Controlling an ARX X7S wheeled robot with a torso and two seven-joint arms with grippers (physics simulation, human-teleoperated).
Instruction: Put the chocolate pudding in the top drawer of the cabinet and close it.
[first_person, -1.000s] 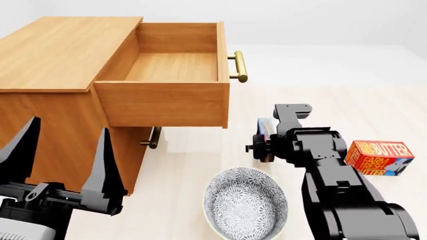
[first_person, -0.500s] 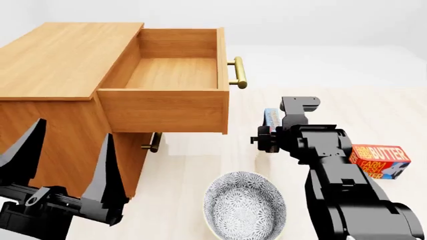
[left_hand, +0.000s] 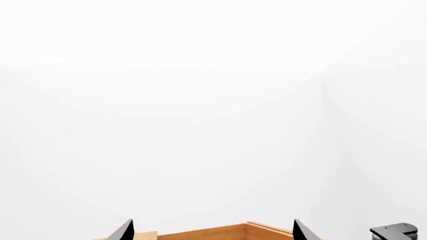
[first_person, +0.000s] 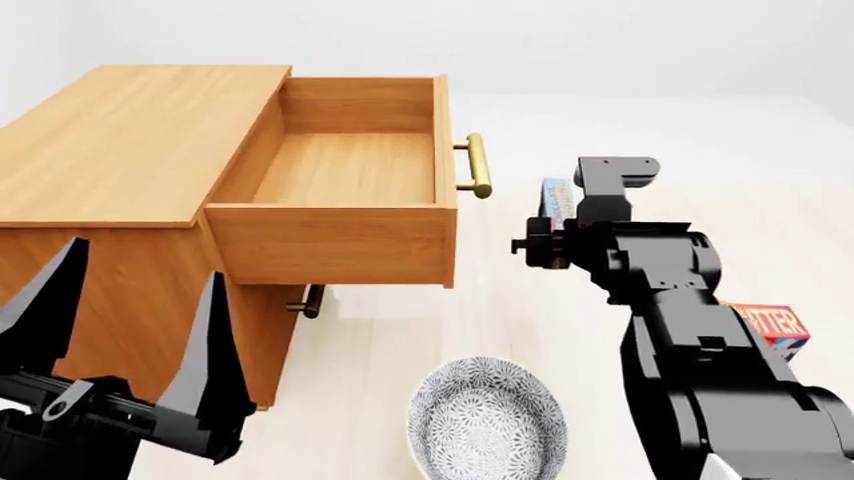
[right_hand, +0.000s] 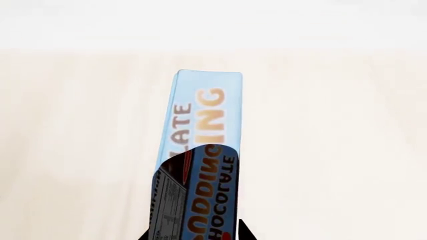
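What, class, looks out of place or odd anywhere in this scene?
Nothing looks spilled or damaged. The top drawer stands pulled out and empty, and the right gripper holds the chocolate pudding on edge beside it, as the job requires.

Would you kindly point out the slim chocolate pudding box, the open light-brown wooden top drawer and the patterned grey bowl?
Slim chocolate pudding box (right_hand: 207, 112): right wrist view, pale blue printed face.
Open light-brown wooden top drawer (first_person: 350, 168): head view, bare inside floor.
Patterned grey bowl (first_person: 470, 375): head view, far inner wall.
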